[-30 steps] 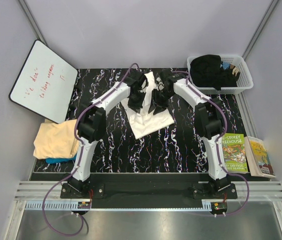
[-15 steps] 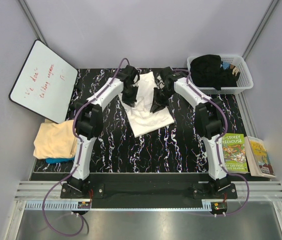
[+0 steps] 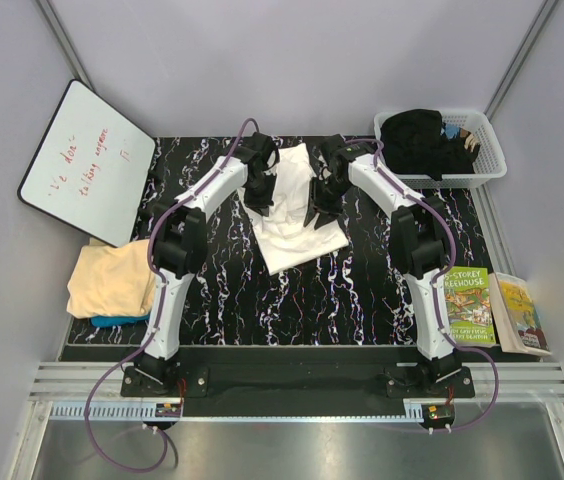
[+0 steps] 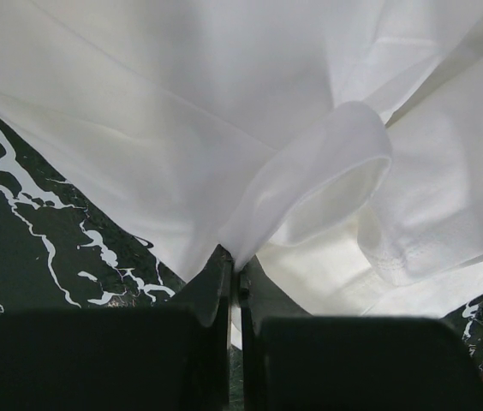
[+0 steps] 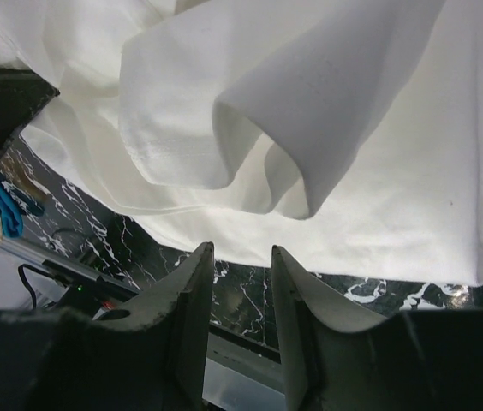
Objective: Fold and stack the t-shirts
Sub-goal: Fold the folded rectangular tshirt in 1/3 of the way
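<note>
On table (image 3: 222, 285), white t-shirt (image 3: 297, 232) (rumpled); left hand (image 4: 235, 267) pinches it; right hand (image 5: 241, 255) released.

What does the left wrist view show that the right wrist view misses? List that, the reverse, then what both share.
Only left wrist: the left pincer shut on a fold of the white shirt. Only right wrist: the right pincer open and empty, plus a teal shirt at the left edge. Both: the white shirt, crumpled, on the black marbled table.
</note>
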Controlling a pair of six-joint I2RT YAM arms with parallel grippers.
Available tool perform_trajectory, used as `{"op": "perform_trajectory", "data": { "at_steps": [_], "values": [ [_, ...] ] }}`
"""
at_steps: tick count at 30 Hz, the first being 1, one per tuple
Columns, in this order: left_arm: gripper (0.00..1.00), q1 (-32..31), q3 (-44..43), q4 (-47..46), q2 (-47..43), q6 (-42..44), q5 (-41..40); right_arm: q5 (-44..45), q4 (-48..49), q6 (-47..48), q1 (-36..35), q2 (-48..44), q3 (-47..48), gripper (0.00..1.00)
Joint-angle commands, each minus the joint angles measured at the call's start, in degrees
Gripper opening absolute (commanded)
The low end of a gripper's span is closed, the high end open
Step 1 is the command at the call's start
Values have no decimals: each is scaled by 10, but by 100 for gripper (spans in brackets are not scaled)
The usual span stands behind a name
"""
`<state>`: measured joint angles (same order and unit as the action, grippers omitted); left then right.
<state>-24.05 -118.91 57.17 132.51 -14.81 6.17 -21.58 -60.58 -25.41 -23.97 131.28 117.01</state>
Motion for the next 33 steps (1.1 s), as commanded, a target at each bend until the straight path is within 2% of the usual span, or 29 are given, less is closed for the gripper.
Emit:
{"op": "perform_trajectory", "data": {
  "at_steps": [1, 9, 21, 23, 26, 29, 32, 33],
  "values": [
    [0, 4, -24, -19, 2, 5, 12, 16, -37, -2, -1, -12, 37, 40],
    [1, 11, -23, -21, 6, 4, 21, 37, -36, 6, -2, 9, 4, 40],
    [2, 15, -18, -26, 8, 4, 31, 73, 2, 5, -2, 58, 44, 38],
    [2, 15, -18, -26, 8, 4, 32, 78, 20, 4, -2, 50, 42, 30],
    [4, 16, -18, -28, 8, 4, 34, 74, 36, 4, -2, 37, 40, 10],
    [8, 15, -19, -28, 9, 6, 35, 66, 45, 2, -2, 26, 39, 5],
    [28, 16, -19, -28, 8, 8, 35, 59, 55, 1, -2, 13, 37, 4],
    [44, 16, -18, -28, 8, 9, 34, 58, 58, 1, -2, 10, 35, 4]
  ]
}}
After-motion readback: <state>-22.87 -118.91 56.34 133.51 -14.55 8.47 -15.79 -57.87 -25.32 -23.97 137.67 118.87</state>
